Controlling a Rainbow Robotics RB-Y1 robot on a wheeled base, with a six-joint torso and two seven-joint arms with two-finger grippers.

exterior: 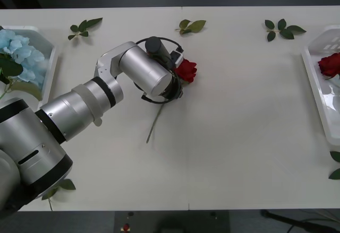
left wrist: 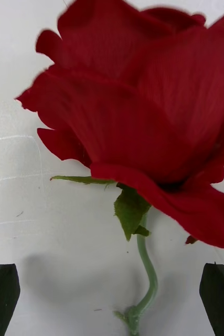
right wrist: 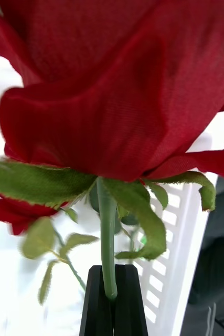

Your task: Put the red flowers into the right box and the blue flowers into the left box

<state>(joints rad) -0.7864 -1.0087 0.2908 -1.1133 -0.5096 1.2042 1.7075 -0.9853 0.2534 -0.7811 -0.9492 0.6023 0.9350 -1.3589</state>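
Now out over the middle of the table [exterior: 239, 153] with the left gripper [left wrist: 112, 310], black fingers [left wrist: 1, 299] spread wide and touching nothing. Right between them, flat on the table, one of the red flowers [left wrist: 143, 115], with its thin green stem [exterior: 155, 120] poking out from under the arm toward the near edge. Over at the right box [right wrist: 177, 252], the right gripper [right wrist: 113, 283] pressed tight on the stem of another rose [right wrist: 117, 94], bloom up close to the camera. Behind it, one more red bloom [right wrist: 12, 215], down in the tray. Far on the left side, the left box [exterior: 53, 57] with the blue flowers [exterior: 21, 49] inside. Along the far edge, three loose leaf sprigs [exterior: 191, 26], well apart from each other.
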